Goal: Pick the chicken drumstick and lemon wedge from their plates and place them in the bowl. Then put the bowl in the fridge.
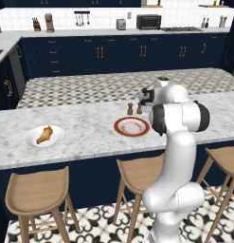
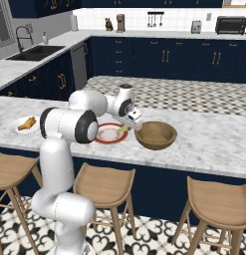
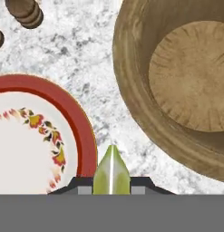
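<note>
- The desk (image 1: 85,130) is a long island with a grey-white marble top; a patterned strip runs along its far side.
- The white plate (image 1: 31,141) lies on the desk toward its left end and carries the chicken drumstick (image 1: 45,134).
- The plate with the red-brown rim (image 2: 100,140) lies near the middle.
- The wooden bowl (image 2: 155,135) stands on the desk just beside this plate, on its right, not touching it.
- Two small brown pepper shakers (image 1: 134,109) stand close behind the red-rimmed plate.
</note>
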